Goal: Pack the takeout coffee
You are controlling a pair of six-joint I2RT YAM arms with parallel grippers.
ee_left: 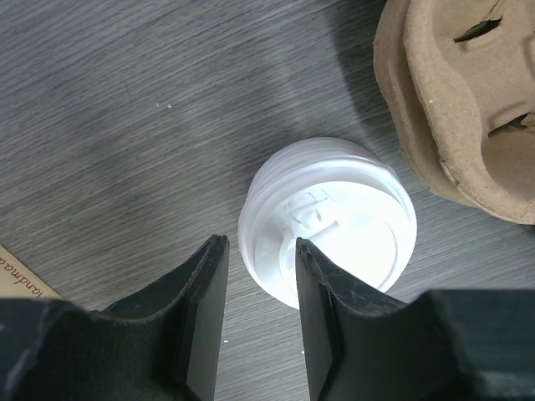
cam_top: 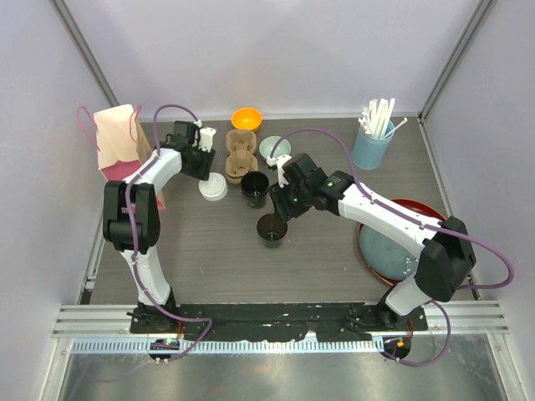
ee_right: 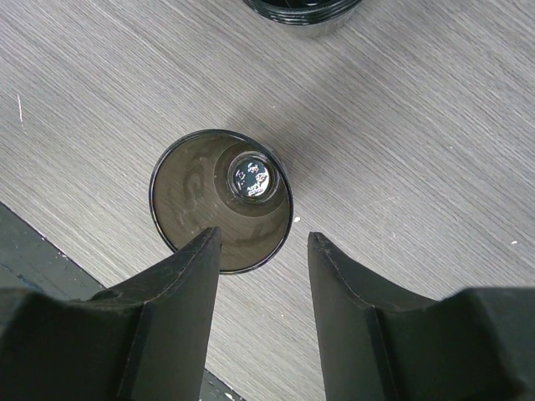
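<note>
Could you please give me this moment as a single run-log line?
left fingers: open, at white lid on table | right fingers: open, at uncovered black cup | lid: not yet on cup

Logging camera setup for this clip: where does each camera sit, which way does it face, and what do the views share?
Top external: above and behind the bases, looking down at the table; left arm, right arm show.
Left wrist: looks down at a white lid beside the cardboard carrier; left fingers at bottom.
Right wrist: looks down into an open black cup; right fingers at bottom.
Shared: the top view also shows that lid and cup.
</note>
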